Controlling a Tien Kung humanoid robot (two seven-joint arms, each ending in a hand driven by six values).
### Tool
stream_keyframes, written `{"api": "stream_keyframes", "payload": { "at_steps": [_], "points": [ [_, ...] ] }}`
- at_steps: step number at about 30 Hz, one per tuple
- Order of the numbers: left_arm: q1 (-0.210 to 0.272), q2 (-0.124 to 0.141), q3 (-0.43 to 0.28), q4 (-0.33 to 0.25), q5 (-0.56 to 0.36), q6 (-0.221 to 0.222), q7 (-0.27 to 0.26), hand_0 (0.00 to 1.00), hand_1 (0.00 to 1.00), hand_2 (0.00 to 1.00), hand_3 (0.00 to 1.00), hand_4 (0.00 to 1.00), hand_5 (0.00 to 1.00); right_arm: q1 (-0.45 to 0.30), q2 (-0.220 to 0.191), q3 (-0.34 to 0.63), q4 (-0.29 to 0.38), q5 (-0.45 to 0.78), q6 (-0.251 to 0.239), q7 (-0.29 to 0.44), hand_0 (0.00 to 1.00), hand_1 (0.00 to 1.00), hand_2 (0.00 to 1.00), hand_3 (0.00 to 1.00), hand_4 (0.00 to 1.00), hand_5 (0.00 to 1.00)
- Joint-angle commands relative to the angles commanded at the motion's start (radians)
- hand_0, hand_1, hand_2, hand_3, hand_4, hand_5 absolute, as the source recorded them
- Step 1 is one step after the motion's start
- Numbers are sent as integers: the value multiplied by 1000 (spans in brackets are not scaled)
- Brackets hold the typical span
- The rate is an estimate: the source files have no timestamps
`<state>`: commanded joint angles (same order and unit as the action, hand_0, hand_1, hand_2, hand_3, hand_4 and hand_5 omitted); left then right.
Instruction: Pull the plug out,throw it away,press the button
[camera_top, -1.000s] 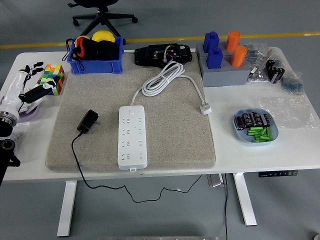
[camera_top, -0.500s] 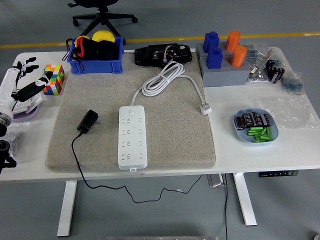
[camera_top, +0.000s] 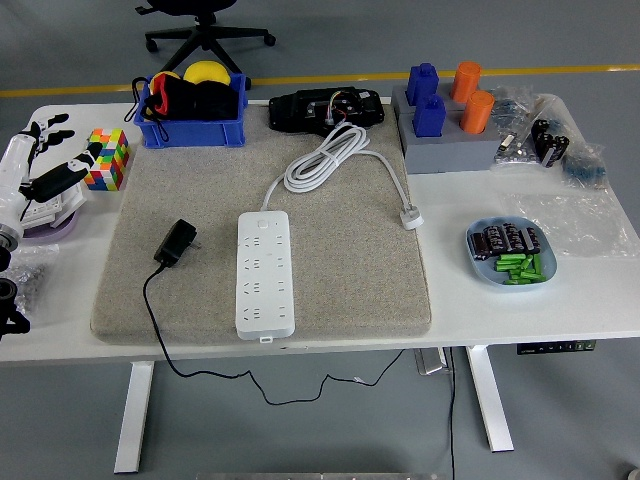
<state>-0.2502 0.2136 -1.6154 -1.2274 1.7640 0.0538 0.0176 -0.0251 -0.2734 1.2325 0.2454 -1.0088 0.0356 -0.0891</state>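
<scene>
The black plug (camera_top: 177, 243) lies on the grey mat (camera_top: 350, 280), just to the left of the white power strip (camera_top: 265, 272) and not inserted in it. Its thin black cable (camera_top: 160, 330) runs down over the front edge of the mat, passes the edge of the white surface (camera_top: 590, 300) and hangs below it. The power strip lies lengthwise in the middle of the mat, with its round button (camera_top: 263, 226) at the far end. Its thick white cord (camera_top: 322, 158) is coiled behind it on the mat, and the white plug of this cord (camera_top: 411, 217) rests near the right edge of the mat.

The left hand (camera_top: 48, 165) is at the left edge of the surface, well apart from the black plug. Its fingers are spread and relaxed and it holds nothing. It hovers just beside a colourful cube (camera_top: 108, 159) and above a purple round object (camera_top: 45, 228). The right hand is not in the view.

Behind the mat stand a blue bin (camera_top: 192, 132) with yellow and black things inside, a black device (camera_top: 322, 107), and a grey block (camera_top: 450, 150) that carries blue and orange pegs. On the right there is a light blue plate (camera_top: 480, 268) with small black and green parts.
</scene>
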Motion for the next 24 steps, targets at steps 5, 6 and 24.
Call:
{"api": "stream_keyframes", "payload": {
  "at_steps": [5,6,24],
  "points": [
    [5,2,-1,-6,-4,0,-1,878,831,781,843,786,502,1,2,4,-1,-2,0,-1,728,679,660,644,744,584],
    [5,3,0,-7,-4,-1,-1,878,831,781,843,786,502,2,3,5,-2,-3,1,-1,728,679,660,644,744,584],
    [11,-1,2,-28,-10,-8,-1,878,827,774,842,758,459,-4,10,21,1,-7,2,-1,728,680,660,644,744,587]
  ]
}}
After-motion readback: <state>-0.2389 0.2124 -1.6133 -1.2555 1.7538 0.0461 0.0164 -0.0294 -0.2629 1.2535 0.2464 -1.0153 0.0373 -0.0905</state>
